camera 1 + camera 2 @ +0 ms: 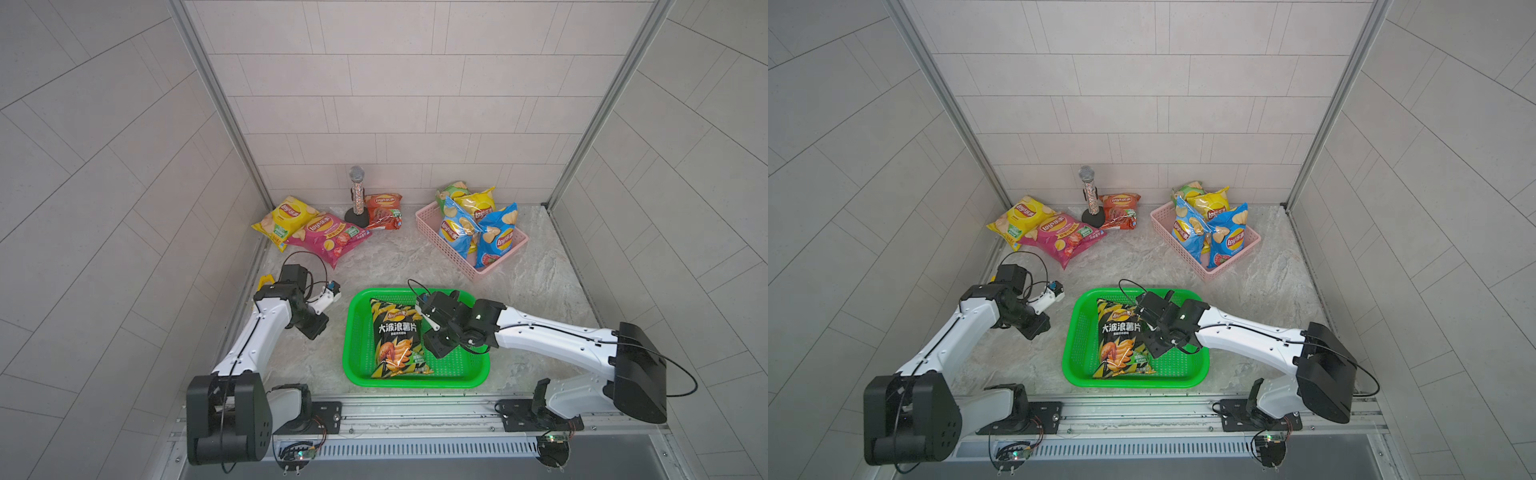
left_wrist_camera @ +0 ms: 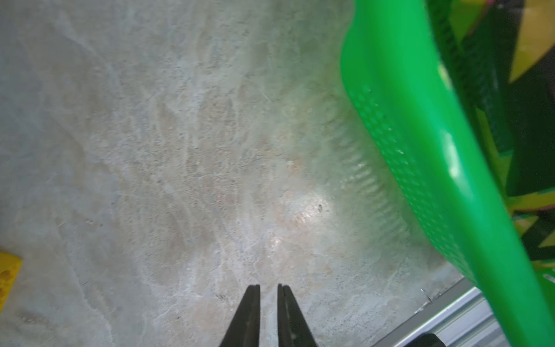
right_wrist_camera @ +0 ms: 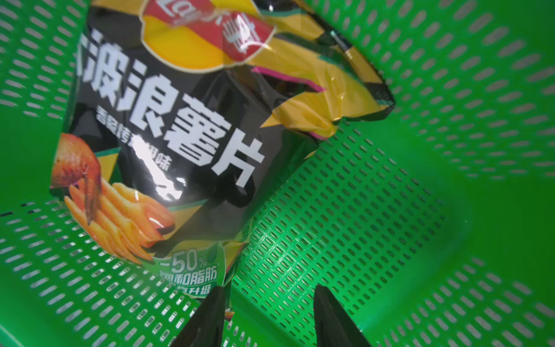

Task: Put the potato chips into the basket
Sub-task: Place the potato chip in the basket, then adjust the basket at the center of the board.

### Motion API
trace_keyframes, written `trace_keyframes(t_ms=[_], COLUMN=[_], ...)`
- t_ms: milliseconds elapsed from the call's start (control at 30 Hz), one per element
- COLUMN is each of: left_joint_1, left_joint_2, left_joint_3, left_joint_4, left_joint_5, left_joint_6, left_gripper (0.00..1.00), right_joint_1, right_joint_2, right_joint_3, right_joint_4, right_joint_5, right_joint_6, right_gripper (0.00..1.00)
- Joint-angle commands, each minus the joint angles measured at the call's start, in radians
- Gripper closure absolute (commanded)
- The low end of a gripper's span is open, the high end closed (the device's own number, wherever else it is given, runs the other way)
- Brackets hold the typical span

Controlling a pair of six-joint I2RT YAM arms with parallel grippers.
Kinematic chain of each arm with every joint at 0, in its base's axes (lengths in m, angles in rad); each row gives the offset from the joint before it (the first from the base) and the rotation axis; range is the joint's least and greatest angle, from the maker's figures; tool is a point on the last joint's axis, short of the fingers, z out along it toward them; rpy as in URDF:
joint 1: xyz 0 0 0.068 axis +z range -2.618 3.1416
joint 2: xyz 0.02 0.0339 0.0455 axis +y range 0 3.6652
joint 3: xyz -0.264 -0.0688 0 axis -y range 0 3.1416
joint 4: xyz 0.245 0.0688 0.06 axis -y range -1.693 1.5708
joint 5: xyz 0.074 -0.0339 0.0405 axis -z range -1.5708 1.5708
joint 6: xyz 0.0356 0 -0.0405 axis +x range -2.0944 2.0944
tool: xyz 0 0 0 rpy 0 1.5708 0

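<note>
Chips lay in three groups. At eleven o'clock from the green basket (image 1: 350,332), a yellow bag (image 1: 286,216), a magenta bag (image 1: 328,239) and a red bag (image 1: 384,210) sat on the table (image 1: 395,266), outside any basket. At nine o'clock the left gripper (image 2: 268,285) hung over bare table, jaws narrow with nothing between them. Inside the green basket the black bag (image 1: 397,336) lay face up. The right gripper (image 3: 270,287) hovered above the basket's floor, jaws moderately apart and empty, one finger (image 3: 210,312) just beside the bag's lower corner. At one o'clock a pink basket (image 1: 430,232) held blue bags (image 1: 494,232) and others. Grasping the black bag looked to be the step in hand: best to bring its foil between the right gripper's jaws before closing them.
</note>
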Motion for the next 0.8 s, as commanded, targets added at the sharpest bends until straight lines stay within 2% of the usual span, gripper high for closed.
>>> trace_keyframes(t_ms=[0,333,567,767], left_joint_1=[-0.049,-0.146,-0.158,-0.162], left_joint_2=[-0.007,0.003,-0.002,-0.005], left_joint_3=[-0.012,0.001,0.002,0.009], left_joint_4=[-0.033,-0.022,-0.026,-0.028], left_joint_5=[0.038,0.056,0.061,0.064], left_joint_6=[0.018,-0.021,-0.020,-0.026], left_gripper=[0.79,0.78,0.78,0.78], right_joint_1=[0.011,0.035,0.067,0.085], right_joint_2=[0.048,0.193,0.274,0.288], right_joint_3=[0.022,0.079,0.140,0.158], right_joint_4=[0.016,0.119,0.155,0.177], right_joint_5=[0.031,0.000,-0.045,-0.091], right_joint_6=[-0.027,-0.056,-0.047,-0.026], right_gripper=[0.48,0.50,0.50,0.50])
